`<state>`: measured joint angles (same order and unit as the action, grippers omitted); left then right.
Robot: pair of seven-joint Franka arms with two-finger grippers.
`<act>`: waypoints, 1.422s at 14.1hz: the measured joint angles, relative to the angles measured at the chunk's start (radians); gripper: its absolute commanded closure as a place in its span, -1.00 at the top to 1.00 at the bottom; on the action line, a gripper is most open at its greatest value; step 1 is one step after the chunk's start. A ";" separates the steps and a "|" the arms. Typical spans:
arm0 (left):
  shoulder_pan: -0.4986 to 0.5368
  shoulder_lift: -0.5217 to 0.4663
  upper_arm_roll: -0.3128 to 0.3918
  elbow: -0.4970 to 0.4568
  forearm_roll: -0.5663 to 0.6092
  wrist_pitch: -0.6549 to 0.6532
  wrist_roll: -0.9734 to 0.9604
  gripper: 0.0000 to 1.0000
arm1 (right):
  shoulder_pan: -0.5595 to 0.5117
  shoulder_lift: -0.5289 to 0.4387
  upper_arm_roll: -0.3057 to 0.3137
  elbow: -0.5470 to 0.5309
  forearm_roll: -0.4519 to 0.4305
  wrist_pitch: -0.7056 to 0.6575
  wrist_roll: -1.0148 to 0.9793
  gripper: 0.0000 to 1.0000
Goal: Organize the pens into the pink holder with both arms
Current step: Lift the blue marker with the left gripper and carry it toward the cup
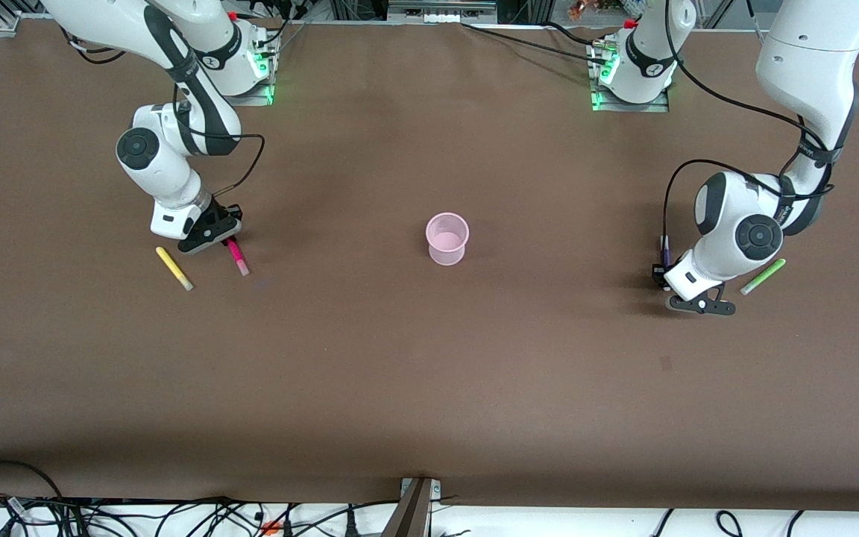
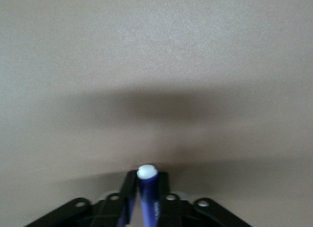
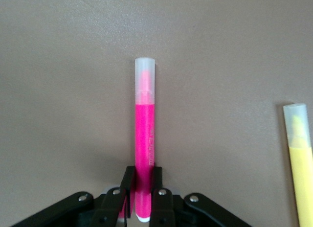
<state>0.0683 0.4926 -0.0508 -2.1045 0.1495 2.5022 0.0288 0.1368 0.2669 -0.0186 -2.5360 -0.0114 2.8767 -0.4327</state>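
- While our right arm's black two-finger gripper (image 1: 225, 240) sits low at the brown table (image 1: 429, 388), its fingers (image 3: 128, 180) are closed on the slim magenta-pink pen (image 3: 145, 139), which lies flat with its pale cap pointing away from the gripper.
- Just beside that pen, toward the right arm's end of the table, we see the slim yellow pen (image 1: 174, 268) lying apart from it, untouched.
- Our left arm's black gripper (image 2: 146, 192) is pinched on the dark purple pen (image 2: 147, 195), whose white end shows between the fingers.
- Near the left gripper we find the light green pen (image 1: 763, 276), lying on the table.
- Midway between the two arms stands the translucent pale-pink plastic holder (image 1: 447, 238), upright, well apart from every pen.
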 measured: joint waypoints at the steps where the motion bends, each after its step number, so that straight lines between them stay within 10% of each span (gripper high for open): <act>1: 0.000 0.000 0.000 0.001 0.000 -0.001 0.000 -1.00 | 0.000 0.000 0.000 0.000 0.000 0.001 0.000 -1.00; 12: -0.007 -0.034 -0.216 0.430 -0.024 -0.654 0.000 -1.00 | 0.000 -0.243 0.001 0.064 0.000 -0.231 -0.006 -1.00; 20: -0.017 0.061 -0.356 0.550 -0.552 -0.610 0.411 -1.00 | -0.001 -0.286 -0.022 0.228 0.000 -0.471 -0.062 -1.00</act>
<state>0.0512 0.5533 -0.4067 -1.5544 -0.4026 1.8918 0.4396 0.1359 -0.0194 -0.0404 -2.3081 -0.0117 2.4055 -0.4950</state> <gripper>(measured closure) 0.819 0.837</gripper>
